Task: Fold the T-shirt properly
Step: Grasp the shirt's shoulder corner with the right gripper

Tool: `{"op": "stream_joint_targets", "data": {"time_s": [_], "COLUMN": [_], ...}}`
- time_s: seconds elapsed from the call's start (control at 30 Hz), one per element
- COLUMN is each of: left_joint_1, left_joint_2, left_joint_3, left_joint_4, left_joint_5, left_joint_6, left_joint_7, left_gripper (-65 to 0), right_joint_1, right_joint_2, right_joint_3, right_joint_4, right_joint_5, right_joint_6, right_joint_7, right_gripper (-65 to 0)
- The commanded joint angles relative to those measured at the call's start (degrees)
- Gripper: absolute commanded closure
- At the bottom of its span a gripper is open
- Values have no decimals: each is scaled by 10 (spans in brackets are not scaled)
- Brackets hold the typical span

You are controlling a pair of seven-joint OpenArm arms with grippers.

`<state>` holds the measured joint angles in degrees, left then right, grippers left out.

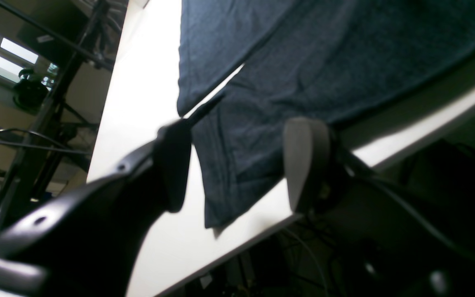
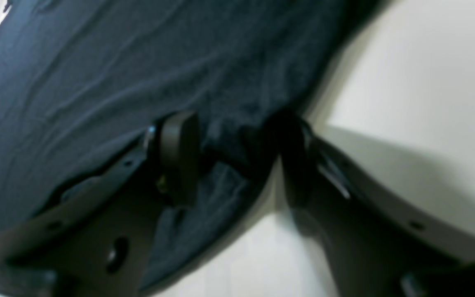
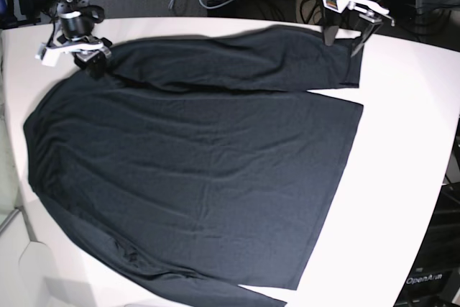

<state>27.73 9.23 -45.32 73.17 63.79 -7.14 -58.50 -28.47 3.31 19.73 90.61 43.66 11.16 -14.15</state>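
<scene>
The shirt (image 3: 194, 156) lies spread flat across the table (image 3: 402, 149), body in the middle, with one sleeve already laid over along its far edge and the other sleeve running along its near edge.

At the cuff end of that far sleeve, the left gripper (image 3: 347, 34) hovers with jaws wide apart. The left wrist view shows both fingers clear of the cloth, the cuff corner lying between and beyond them, nothing held.

At the shoulder end of the same sleeve hovers the right gripper (image 3: 88, 59), well above the fabric. Its jaws stand well apart too, with a bunch of cloth humped beyond them. That cloth is not pinched, as I can tell from the right wrist view.

The step looks like setting the far sleeve straight on the shirt. To do it well, both grippers should take only the top layer, lift little, and keep the sleeve taut between them so the fold edge stays straight. The thin fabric will drag and wrinkle if pulled sideways, and the hump at the shoulder needs smoothing.
</scene>
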Motion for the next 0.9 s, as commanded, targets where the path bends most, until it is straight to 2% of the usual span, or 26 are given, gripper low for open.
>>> {"op": "stream_joint_targets", "data": {"time_s": [0.0, 0.13, 0.2, 0.33, 0.5, 0.6, 0.67, 0.73, 0.87], "left_joint_1": [6, 6, 6, 6, 6, 6, 6, 6, 6], "left_joint_2": [-2, -2, -2, -2, -2, -2, -2, -2, -2], "left_joint_3": [-2, -2, -2, -2, -2, -2, -2, -2, -2], "left_joint_4": [3, 3, 3, 3, 3, 3, 3, 3, 3], "left_joint_5": [4, 4, 4, 4, 4, 4, 4, 3, 3], "left_joint_6": [-1, -1, -1, -1, -1, -1, -1, -1, -1], "left_joint_7": [5, 5, 5, 5, 5, 5, 5, 5, 7], "left_gripper": [-351, -351, -351, -351, -351, -351, -345, -298, -136], "right_joint_1": [-6, 6, 6, 16, 22, 21, 18, 17, 16], "right_joint_2": [3, 3, 3, 4, 7, 8, 8, 5, 3], "right_joint_3": [1, 0, 0, -1, 4, 4, 5, 21, 56], "right_joint_4": [5, 4, 3, 2, 3, 3, 3, 4, 4], "right_joint_5": [8, 8, 8, 7, 7, 7, 7, 7, 7], "right_joint_6": [2, 2, 2, 2, 2, 2, 2, 2, 2], "right_joint_7": [-1, -6, -6, -8, -49, -59, -54, -54, -54], "right_gripper": [-326, -323, -301, -222, -100, -8, 0, 0, 0]}}
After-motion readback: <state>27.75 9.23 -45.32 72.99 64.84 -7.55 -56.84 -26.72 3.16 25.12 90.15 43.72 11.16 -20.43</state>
